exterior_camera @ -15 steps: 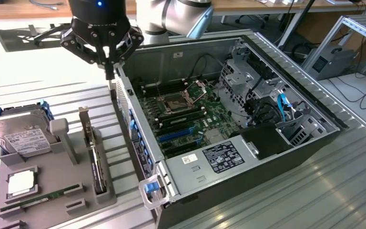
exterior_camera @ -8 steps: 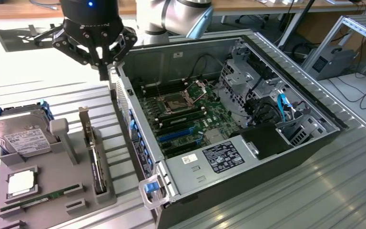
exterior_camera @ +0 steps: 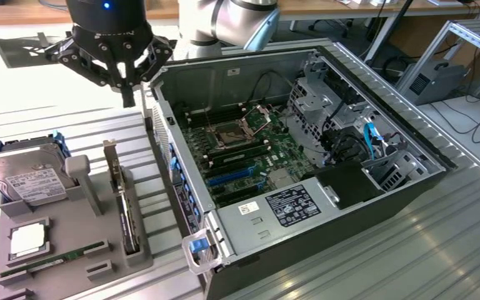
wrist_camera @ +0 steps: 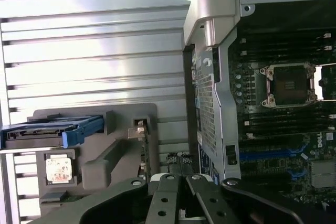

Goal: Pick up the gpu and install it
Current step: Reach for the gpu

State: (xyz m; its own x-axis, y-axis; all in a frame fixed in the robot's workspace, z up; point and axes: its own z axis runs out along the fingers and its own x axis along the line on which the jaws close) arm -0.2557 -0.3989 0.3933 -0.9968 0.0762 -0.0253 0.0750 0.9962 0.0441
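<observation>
Ribbed aluminium is making up the table (exterior_camera: pixel 440 250), and it is carrying everything else. The open computer case (exterior_camera: pixel 223 250) is lying on its side across the middle and towards the exterior view's right, with its side panel off. The motherboard (exterior_camera: pixel 249 156) is facing up inside it, and its blue expansion slots (exterior_camera: pixel 227 177) are sitting bare with no card in them.

A grey parts tray (exterior_camera: pixel 48 275) is resting just beside the case at the exterior view's left. The gripper (exterior_camera: pixel 128 100) is hanging in the air above the far end of that tray, close to the case's far left corner. Its fingers are pressing together with nothing between them, and it is touching neither tray nor case.

In the tray, a silver hard drive (exterior_camera: pixel 27 178) is occupying the far left holder. The gpu (exterior_camera: pixel 125 212) is standing on its long edge in the slot nearest the case, its silver bracket pointing to the far end, almost under the gripper. A green RAM stick (exterior_camera: pixel 52 259) and a CPU (exterior_camera: pixel 27 239) are lying at the near left.

Judging by this, the task is barely starting: the gpu is not yet being gripped or lifted, so both picking and installing are remaining.
</observation>
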